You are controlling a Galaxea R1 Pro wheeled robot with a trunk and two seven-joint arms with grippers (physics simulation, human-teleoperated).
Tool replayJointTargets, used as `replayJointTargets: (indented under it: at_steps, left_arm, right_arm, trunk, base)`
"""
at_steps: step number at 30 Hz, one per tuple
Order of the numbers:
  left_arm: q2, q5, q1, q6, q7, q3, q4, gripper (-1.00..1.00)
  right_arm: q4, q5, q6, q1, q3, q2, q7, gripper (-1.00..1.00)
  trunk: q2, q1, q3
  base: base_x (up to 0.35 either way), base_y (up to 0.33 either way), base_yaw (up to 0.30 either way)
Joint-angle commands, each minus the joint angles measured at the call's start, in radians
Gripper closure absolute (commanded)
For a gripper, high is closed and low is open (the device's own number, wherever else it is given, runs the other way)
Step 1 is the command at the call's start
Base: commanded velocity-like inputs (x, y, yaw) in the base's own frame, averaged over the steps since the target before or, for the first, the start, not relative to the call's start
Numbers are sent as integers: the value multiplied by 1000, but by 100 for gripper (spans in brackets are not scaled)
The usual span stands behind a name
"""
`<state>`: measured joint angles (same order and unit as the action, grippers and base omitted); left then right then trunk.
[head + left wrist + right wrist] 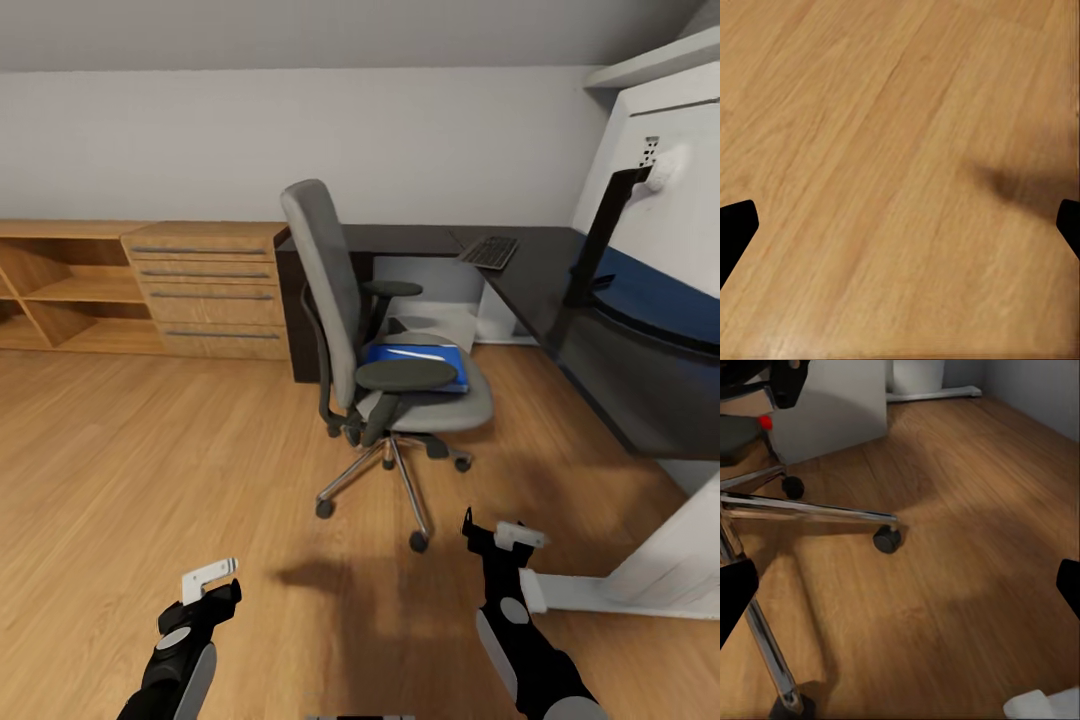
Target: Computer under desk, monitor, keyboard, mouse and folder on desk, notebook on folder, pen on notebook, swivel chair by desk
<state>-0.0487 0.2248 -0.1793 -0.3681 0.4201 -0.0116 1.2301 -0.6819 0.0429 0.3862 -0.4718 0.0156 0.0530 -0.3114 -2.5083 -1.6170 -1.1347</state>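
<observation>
Both arms are black with glossy, rounded casings, each bearing an oval grey patch on the forearm segment. The left tool [212, 580] ends in a white angular finger piece on a black wrist block. The right tool [497, 533] carries a similar white piece beside a black finger. In the wrist views, dark fingertips [735, 596] sit at the frame edges.

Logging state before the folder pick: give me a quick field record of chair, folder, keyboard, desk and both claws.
swivel chair: on the wooden floor, in front of the desk, seat facing right
folder: blue, lying flat on the chair seat
keyboard: on the desk, near its back corner
desk: black, L-shaped, against the wall
left claw: low over bare floor, open, empty
right claw: near the chair's base, open, empty
computer: grey tower, behind the chair's chrome legs
</observation>
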Motion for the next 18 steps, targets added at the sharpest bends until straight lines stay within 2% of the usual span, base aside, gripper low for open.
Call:
replayJointTargets:
  at_steps: [1,8,18]
  left_arm:
    - [0,9,0,-3,5,-1,2,-100]
    - [-1,11,0,-5,6,-1,20,-100]
    - [-2,11,0,-6,9,-1,40,-100]
  right_arm:
    - [1,5,5,-1,1,1,2,-100]
    - [1,5,5,-1,1,1,2,-100]
    - [1,5,5,-1,1,1,1,-100]
  trunk:
    - [0,0,-1]
    - [0,0,-1]
    - [0,0,-1]
  base:
    - [-58,0,-220]
    - [-23,0,-170]
    - [-3,0,-26]
